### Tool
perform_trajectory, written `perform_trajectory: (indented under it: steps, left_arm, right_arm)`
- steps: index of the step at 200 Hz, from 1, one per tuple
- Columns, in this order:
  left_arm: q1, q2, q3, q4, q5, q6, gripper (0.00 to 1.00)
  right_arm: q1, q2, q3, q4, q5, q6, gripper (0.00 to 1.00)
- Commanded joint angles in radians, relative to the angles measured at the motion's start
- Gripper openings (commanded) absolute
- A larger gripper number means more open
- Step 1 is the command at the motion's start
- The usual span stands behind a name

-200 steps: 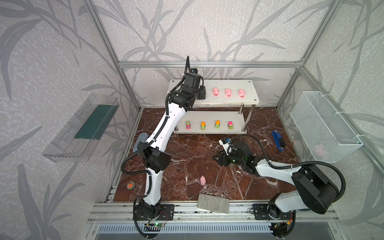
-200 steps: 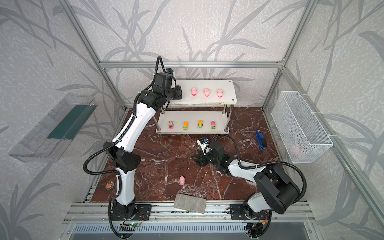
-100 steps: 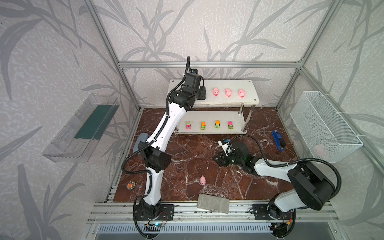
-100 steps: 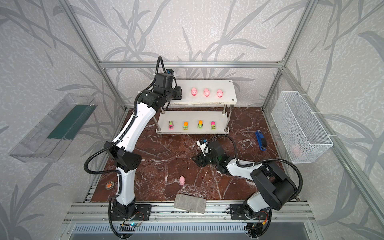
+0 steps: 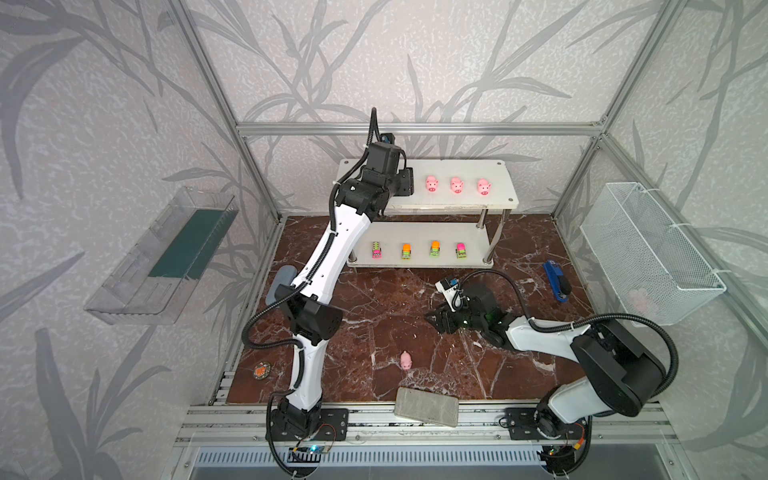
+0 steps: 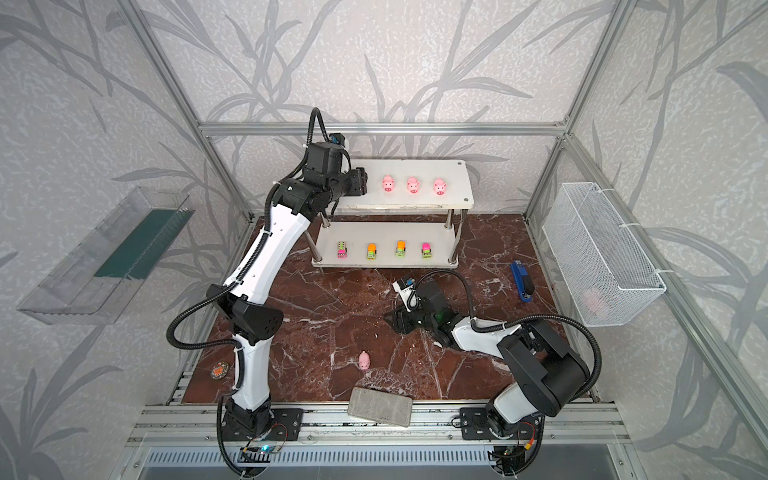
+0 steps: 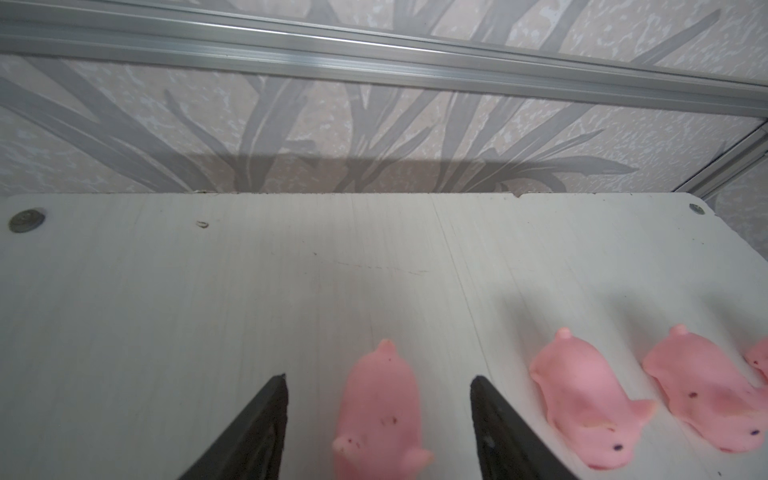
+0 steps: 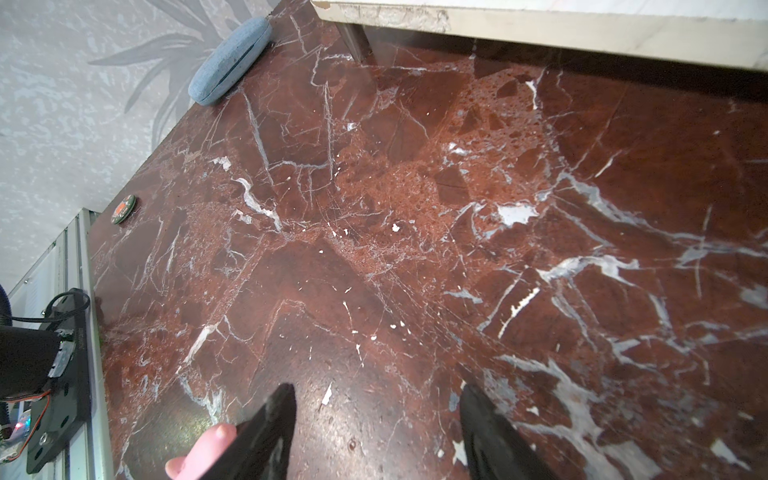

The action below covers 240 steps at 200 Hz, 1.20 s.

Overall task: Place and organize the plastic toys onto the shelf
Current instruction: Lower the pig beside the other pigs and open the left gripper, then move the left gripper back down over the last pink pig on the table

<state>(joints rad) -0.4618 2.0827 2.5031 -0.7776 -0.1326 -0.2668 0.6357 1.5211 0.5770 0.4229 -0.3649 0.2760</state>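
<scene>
While its jaws stand spread above the top board of the shelf (image 5: 500, 195), the left gripper (image 7: 378, 377) straddles a pig (image 7: 380, 411) without gripping it: bare white board shows between the toy and each finger. Just beside the gripper, on the side toward the other arm, three more pigs (image 5: 456, 185) stand in a row on the same board, apart from one another, snouts toward the front edge. Below the gripper, on the lower board, four trucks (image 5: 435, 248) sit in a line, a green top at the left end, a pink top at the right and orange tops between.

The right gripper (image 8: 377, 386) hangs low over the marble floor (image 8: 415, 208), jaws likewise spread, with nothing between them. A fifth pig (image 8: 203, 453) lies on the floor near it, outside one finger; in both top views it lies clear of the fingertips.

Farther out from that gripper, a wire basket (image 5: 623, 249) hangs on the wall; something pale pink shows through its mesh, too blurred to name. Farther out from the left gripper, a clear tray (image 5: 133, 291) on the opposite wall holds a dark green sheet (image 5: 191, 241).
</scene>
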Motion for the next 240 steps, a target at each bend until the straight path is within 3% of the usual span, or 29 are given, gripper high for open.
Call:
perform_trajectory:
  steps: [1,33,91,114,149,193,240]
  left_arm:
    - [0.003,-0.08,0.032,0.016,-0.009,0.047,0.7]
    - [0.003,-0.237,-0.102,0.066,-0.019,0.082,0.72]
    - [-0.042,-0.826,-0.898,0.414,-0.111,-0.01,0.72]
    - [-0.098,-1.042,-1.143,0.411,-0.164,-0.086,0.71]
    - [-0.235,-1.27,-1.404,0.265,-0.206,-0.27,0.72]
    - [-0.378,-1.333,-1.693,0.174,-0.184,-0.502,0.73]
    - [-0.444,-1.158,-1.853,0.318,-0.001,-0.559,0.75]
  right_arm:
    - [-0.006,0.01,0.03,0.024,-0.014,0.004,0.64]
    - [-0.009,0.001,0.027,0.02,-0.011,0.005,0.64]
    - [-0.013,0.005,0.045,0.016,0.006,0.032,0.64]
    - [-0.014,0.016,0.063,0.004,0.001,0.038,0.64]
    - [-0.013,0.033,0.098,-0.013,0.005,0.046,0.63]
    - [-0.02,0.03,0.121,-0.02,0.047,0.078,0.64]
    - [-0.03,0.001,0.137,-0.06,0.085,0.083,0.64]
